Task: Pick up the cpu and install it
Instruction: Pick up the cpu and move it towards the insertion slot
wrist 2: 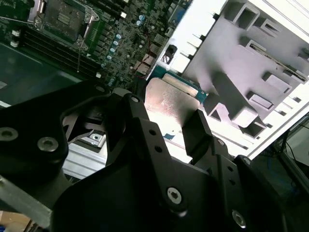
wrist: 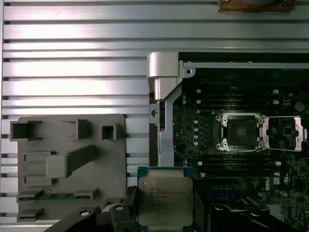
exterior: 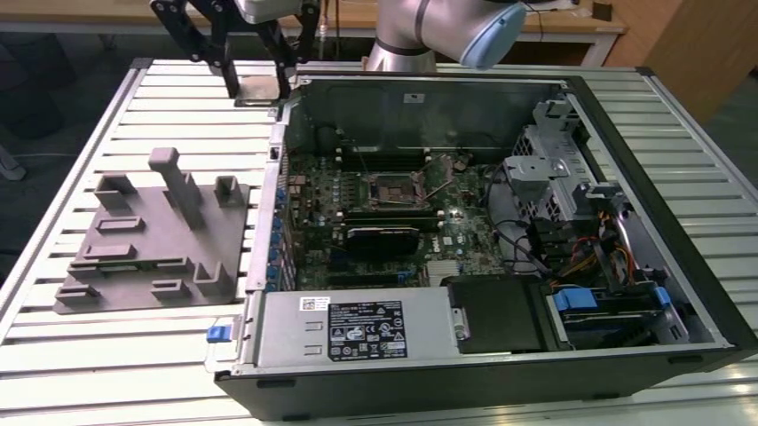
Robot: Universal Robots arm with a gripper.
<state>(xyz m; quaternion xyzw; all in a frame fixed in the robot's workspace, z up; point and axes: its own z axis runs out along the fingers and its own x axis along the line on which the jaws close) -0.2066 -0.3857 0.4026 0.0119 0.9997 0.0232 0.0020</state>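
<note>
The cpu (exterior: pixel 261 88), a flat square chip with a shiny metal top, hangs in the air above the slatted table, beside the far left corner of the open computer case as the exterior view shows it. My gripper (exterior: pixel 257 85) is shut on it, one black finger on each side. In both wrist views the cpu (wrist: pixel 164 197) (wrist 2: pixel 169 102) sits between the fingers (wrist 2: pixel 137 121). The motherboard socket (exterior: pixel 393 188) (wrist: pixel 240 131) (wrist 2: pixel 65 17) lies open inside the case, its retention frame swung aside, well away from the chip.
A grey plastic fixture block (exterior: pixel 154 240) (wrist: pixel 67 159) with posts and pockets lies on the table at the exterior view's left of the case. The case wall (exterior: pixel 279 177) stands between it and the motherboard. A power supply (exterior: pixel 355 328), drive bays and cables crowd the case's near and right sides.
</note>
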